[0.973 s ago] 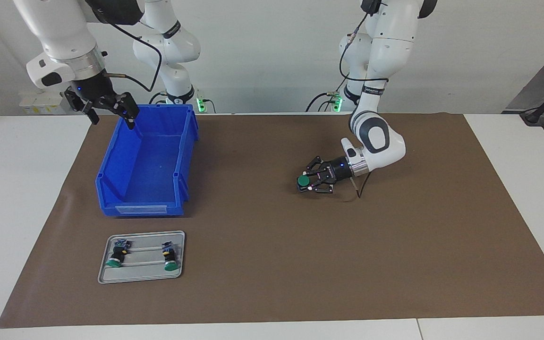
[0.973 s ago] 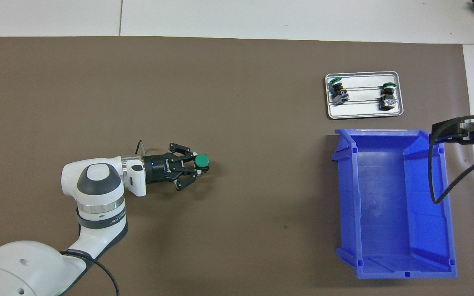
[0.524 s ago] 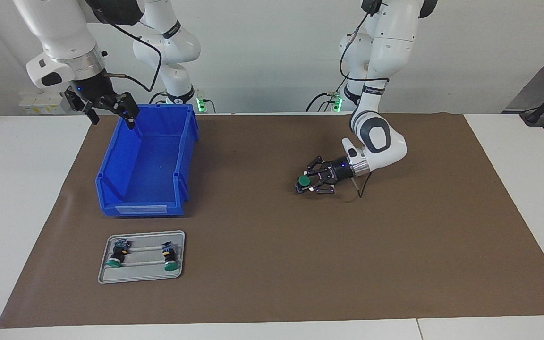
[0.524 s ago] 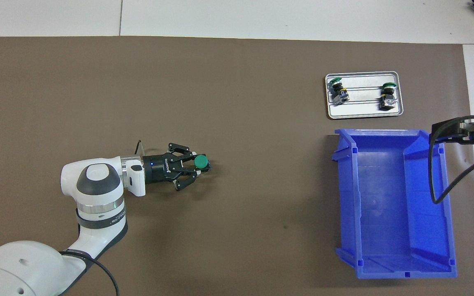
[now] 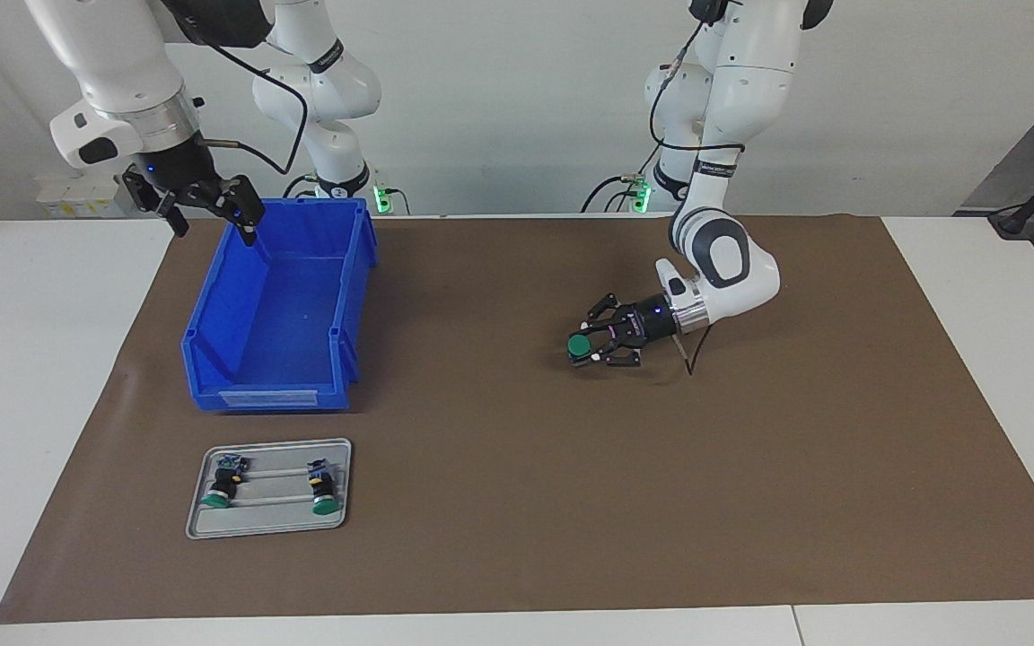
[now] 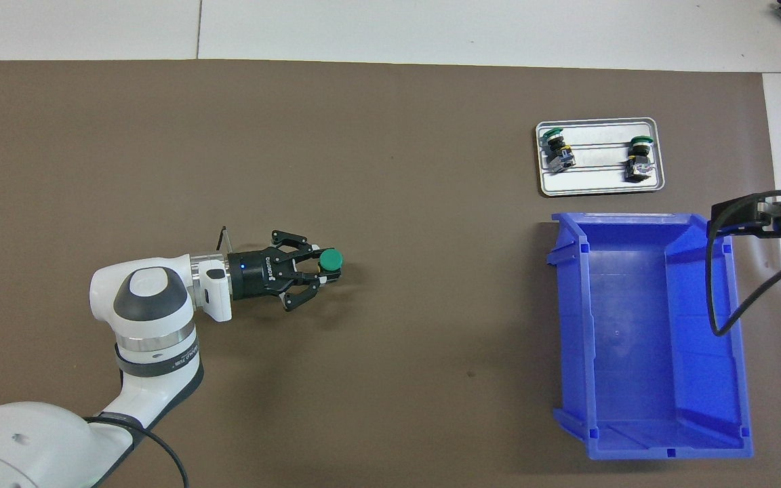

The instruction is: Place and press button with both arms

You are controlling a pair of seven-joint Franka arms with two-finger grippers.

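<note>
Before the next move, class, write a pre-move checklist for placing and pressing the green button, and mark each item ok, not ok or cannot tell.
1. Left gripper shut on the green-capped push button: ok.
2. Button cap facing up: ok.
3. Button standing on the brown mat: cannot tell.
4. Right gripper open, hanging over the rim of the blue plastic bin: ok.
5. Right gripper over the button, ready to press: not ok.
6. Two spare buttons lying in the grey metal tray: ok.
</note>
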